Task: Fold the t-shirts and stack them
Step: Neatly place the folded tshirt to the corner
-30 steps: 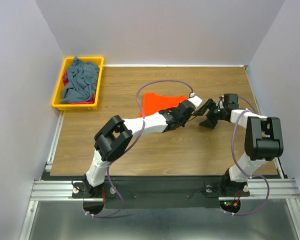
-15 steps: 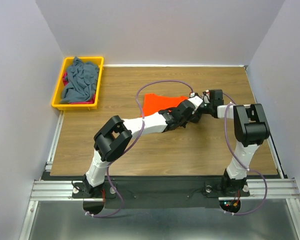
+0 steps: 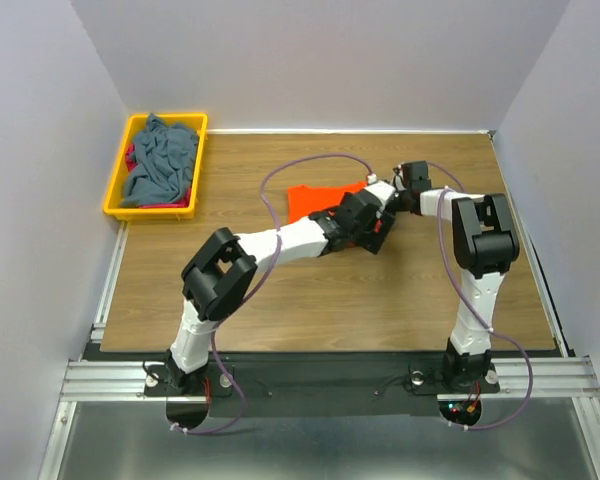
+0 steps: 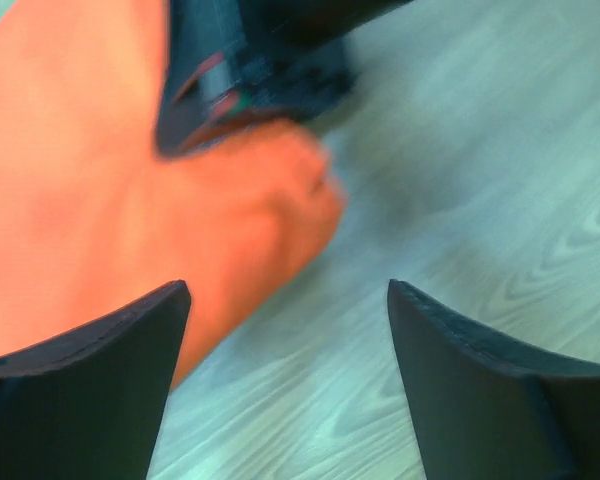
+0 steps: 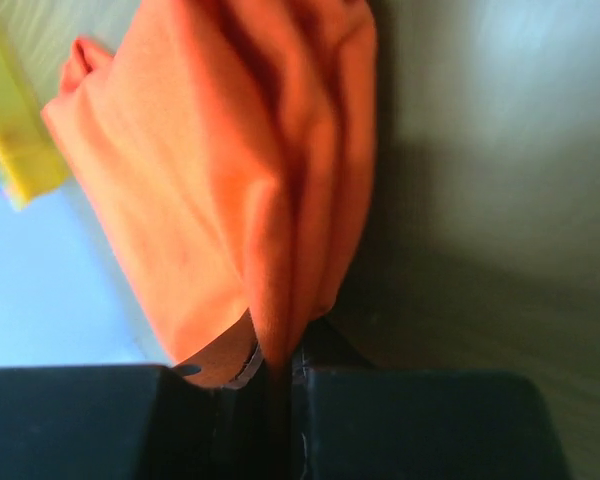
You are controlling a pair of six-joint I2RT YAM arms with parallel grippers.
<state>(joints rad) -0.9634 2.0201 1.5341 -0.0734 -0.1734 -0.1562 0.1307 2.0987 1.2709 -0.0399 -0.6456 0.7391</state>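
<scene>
On a wood desk between pale walls, a yellow bin at far left holds a grey shirt over red cloth. At centre lies the orange shirt. The left pincer gapes wide above its edge, empty, while the right pincer is clamped on a bunched fold.

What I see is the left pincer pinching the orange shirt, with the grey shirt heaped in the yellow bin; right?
Not quite: the right pincer is pinching the orange shirt, as the right wrist view shows; the left pincer stands open. The grey shirt is indeed heaped in the yellow bin.
</scene>
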